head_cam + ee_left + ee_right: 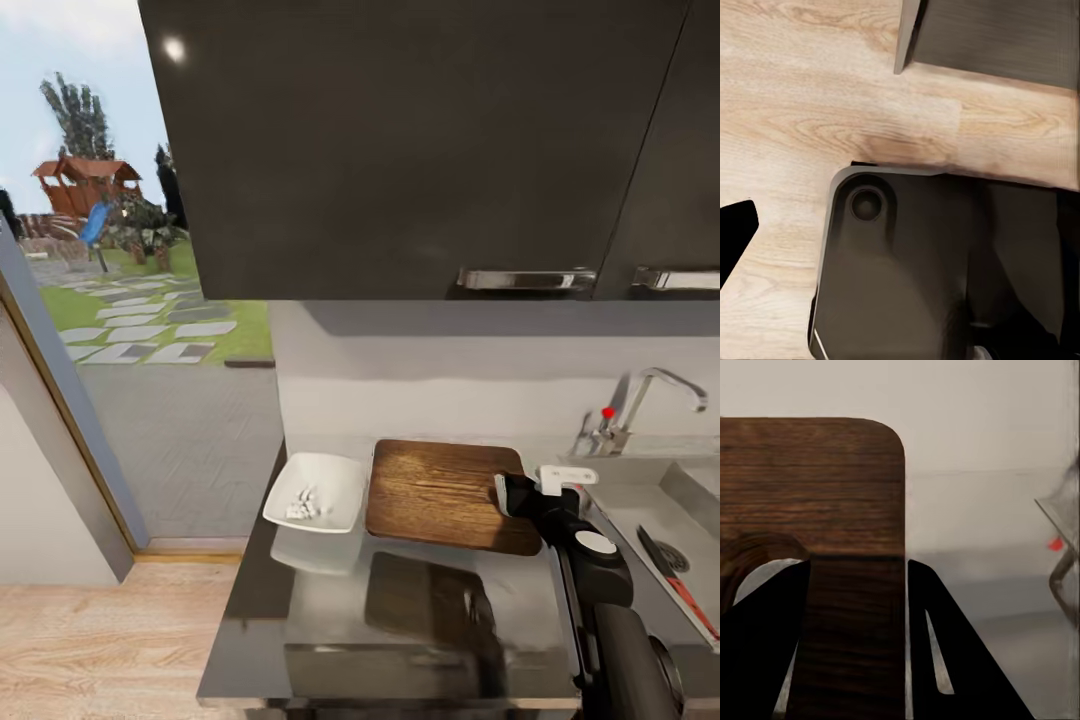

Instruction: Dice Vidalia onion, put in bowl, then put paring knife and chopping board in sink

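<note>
Right gripper (512,493) clamped on the right edge of the dark brown wooden chopping board (445,493), lifted and tilted above the glossy grey countertop (330,610). Left claw state: cannot tell. Orange-handled paring knife (676,582) lying in the grey steel sink (640,515). White squarish bowl (335,478) left of the board, holding pale onion dice (303,504).

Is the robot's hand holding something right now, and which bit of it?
The right gripper holds the chopping board by its right edge, near a corner.
</note>
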